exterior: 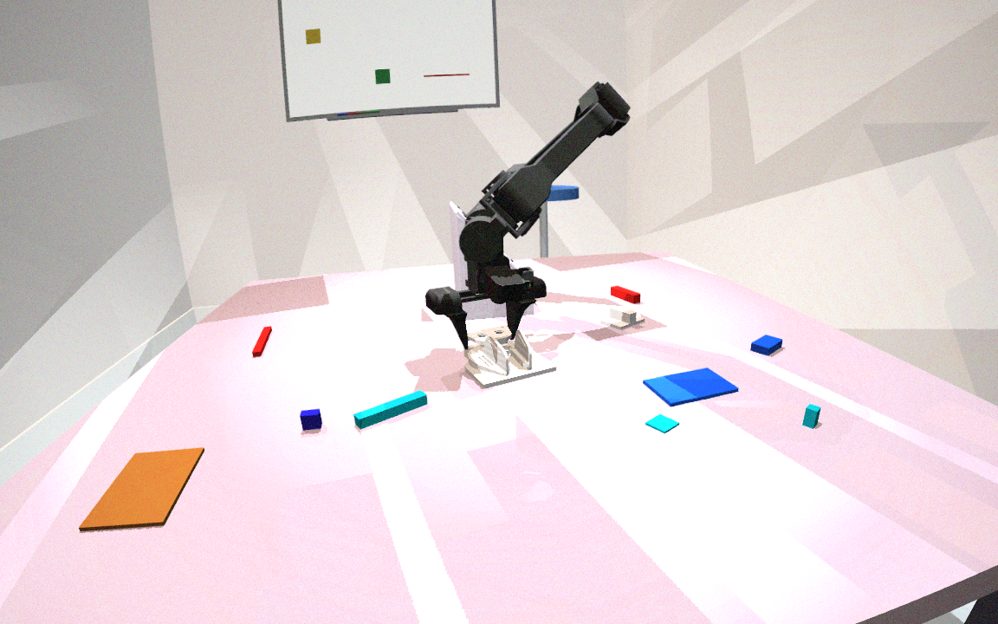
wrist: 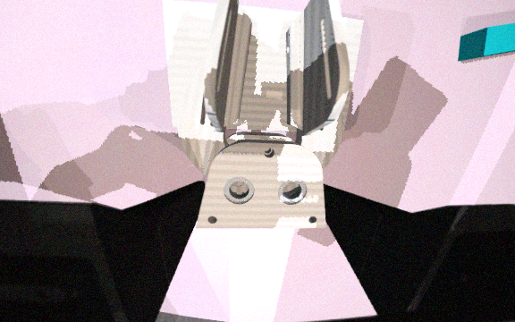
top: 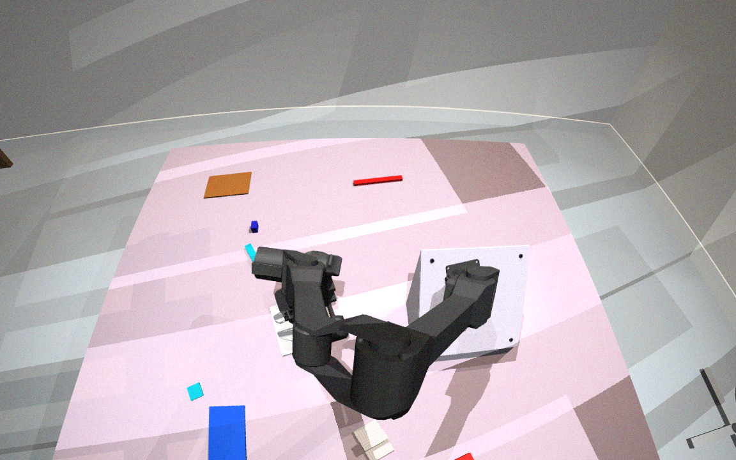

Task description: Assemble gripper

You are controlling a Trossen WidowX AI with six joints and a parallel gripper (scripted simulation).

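The pale housing plate (exterior: pixel 489 334) (wrist: pixel 262 172), with two round holes, is between my fingertips. My gripper (exterior: pixel 490 342) (wrist: pixel 261 188) is shut on its two sides, low over the rear of the gripper base (exterior: pixel 537 372) (wrist: pixel 183 80) (top: pixel 286 347). The left jaw (wrist: pixel 227 72) and right jaw (wrist: pixel 322 76) stand upright on the base, roughly parallel, with a gap between them. Their rear ends, the gear teeth and the pins are hidden under the plate. Something shows inside both holes. I cannot tell whether the plate touches the stubs or is fully seated.
A teal bar (exterior: pixel 390 409) (wrist: pixel 512 38) and a dark blue cube (exterior: pixel 310 419) lie near the base. A pale block on a small plate (exterior: pixel 626 318) (top: pixel 373 439) stands farther off. A blue slab (exterior: pixel 692 386), an orange slab (exterior: pixel 143 489) and two red bars (exterior: pixel 262 341) (exterior: pixel 625 294) lie around.
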